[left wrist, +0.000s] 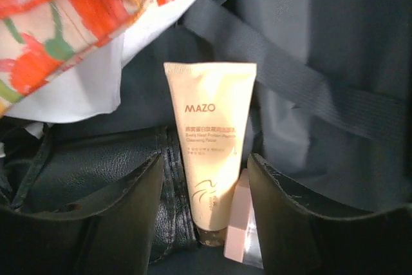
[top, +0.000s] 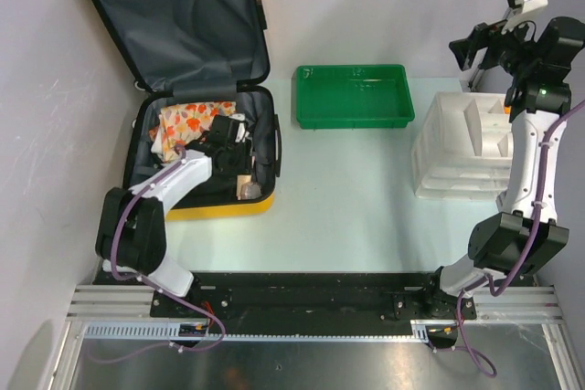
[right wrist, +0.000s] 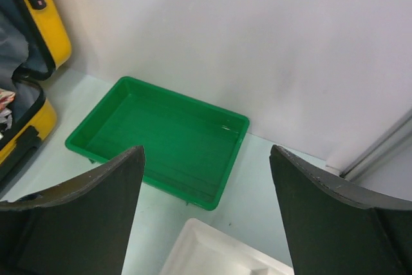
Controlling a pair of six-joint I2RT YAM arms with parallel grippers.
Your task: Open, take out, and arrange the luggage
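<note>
The small yellow hard-shell suitcase lies open at the far left of the table. Its dark grey fabric-lined lid leans up against the back wall, and its base lies flat in front of the lid.

In the base are an orange-and-white floral cloth, a cream squeeze tube printed "MAZO" and a small pale pink item touching the tube's lower end.

The left gripper reaches down into the base. Its jaws are partly apart on either side of the tube's lower end, with a gap showing on one side.

A green rectangular plastic tray sits near the suitcase, to its right. To the right of the tray is a white compartmented plastic organizer.

The right gripper hangs above the organizer with its jaws spread wide and nothing in them.
</note>
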